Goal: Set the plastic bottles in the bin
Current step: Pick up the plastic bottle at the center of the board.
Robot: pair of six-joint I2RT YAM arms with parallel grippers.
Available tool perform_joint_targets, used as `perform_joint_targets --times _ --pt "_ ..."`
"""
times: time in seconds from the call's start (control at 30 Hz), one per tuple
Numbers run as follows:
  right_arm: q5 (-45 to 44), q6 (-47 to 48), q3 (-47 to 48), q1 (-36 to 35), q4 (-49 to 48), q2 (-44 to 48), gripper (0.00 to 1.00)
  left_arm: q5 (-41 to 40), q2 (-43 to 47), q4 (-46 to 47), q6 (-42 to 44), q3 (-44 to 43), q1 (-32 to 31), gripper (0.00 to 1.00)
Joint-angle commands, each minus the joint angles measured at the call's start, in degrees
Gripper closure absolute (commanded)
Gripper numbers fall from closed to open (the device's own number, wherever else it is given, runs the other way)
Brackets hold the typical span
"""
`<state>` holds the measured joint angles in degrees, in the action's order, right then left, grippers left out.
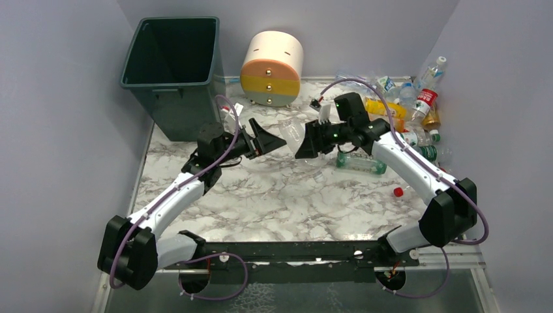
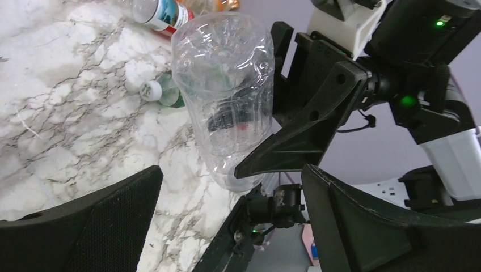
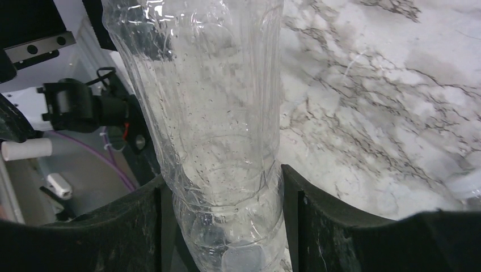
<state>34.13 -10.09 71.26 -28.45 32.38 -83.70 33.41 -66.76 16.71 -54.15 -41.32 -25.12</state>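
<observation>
My right gripper (image 1: pixel 305 142) is shut on a clear, label-less plastic bottle (image 1: pixel 292 134) and holds it above the middle of the table. In the right wrist view the bottle (image 3: pixel 215 113) is clamped between both fingers of the gripper (image 3: pixel 222 218). My left gripper (image 1: pixel 269 139) is open and faces the bottle's free end. In the left wrist view that gripper (image 2: pixel 231 218) is spread wide and the bottle (image 2: pixel 224 96) ends about level with its fingertips, untouched. The dark green bin (image 1: pixel 182 114) stands at the back left. More bottles (image 1: pixel 407 104) are piled at the back right.
A round cream, yellow and grey drawer unit (image 1: pixel 272 68) stands beside the bin. A green-tinted bottle with a white cap (image 1: pixel 360 163) lies under the right arm, and a clear bottle with a red cap (image 1: pixel 398 192) lies nearer. Purple walls enclose the marble table (image 1: pixel 280 202).
</observation>
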Motion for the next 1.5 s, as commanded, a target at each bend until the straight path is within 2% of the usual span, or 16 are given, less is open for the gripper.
perform_joint_targets --times 0.0,0.2,0.4,0.8,0.9,1.27,1.33,1.4,1.47 --pt "6.9 -2.9 2.2 -0.5 -2.5 1.0 0.48 -1.0 3.5 4.0 -1.7 0.2 0.1 0.01" --pt "11.1 -5.7 1.5 -0.8 -5.4 1.8 0.5 -4.6 4.1 4.0 -0.5 0.8 -0.4 0.01" --pt "11.3 -6.9 2.2 -2.4 -6.3 2.1 0.51 -8.4 1.4 4.0 2.1 -0.8 -3.3 0.01" --pt "11.2 -8.3 1.4 -5.8 -8.2 1.9 0.51 -14.5 0.3 4.2 3.5 -1.6 -4.8 0.02" --pt "11.1 -8.6 1.0 -6.2 -8.8 1.8 0.51 -14.9 0.0 4.2 3.6 -2.2 -4.8 0.08" --pt "10.6 -8.6 -0.2 -7.3 -9.4 1.5 0.52 -14.1 -2.4 5.4 3.1 -3.8 -5.3 0.41" --pt "10.4 -8.5 -0.1 -7.3 -9.3 1.5 0.52 -13.9 -2.4 5.4 3.3 -4.0 -5.4 0.5" --pt "10.1 -8.5 -0.2 -7.3 -9.3 1.7 0.51 -13.8 -2.4 5.4 3.4 -4.2 -5.5 0.64" --pt "9.6 -8.6 -0.1 -7.3 -8.8 1.9 0.47 -13.7 -2.3 5.3 3.5 -4.2 -5.5 0.68"
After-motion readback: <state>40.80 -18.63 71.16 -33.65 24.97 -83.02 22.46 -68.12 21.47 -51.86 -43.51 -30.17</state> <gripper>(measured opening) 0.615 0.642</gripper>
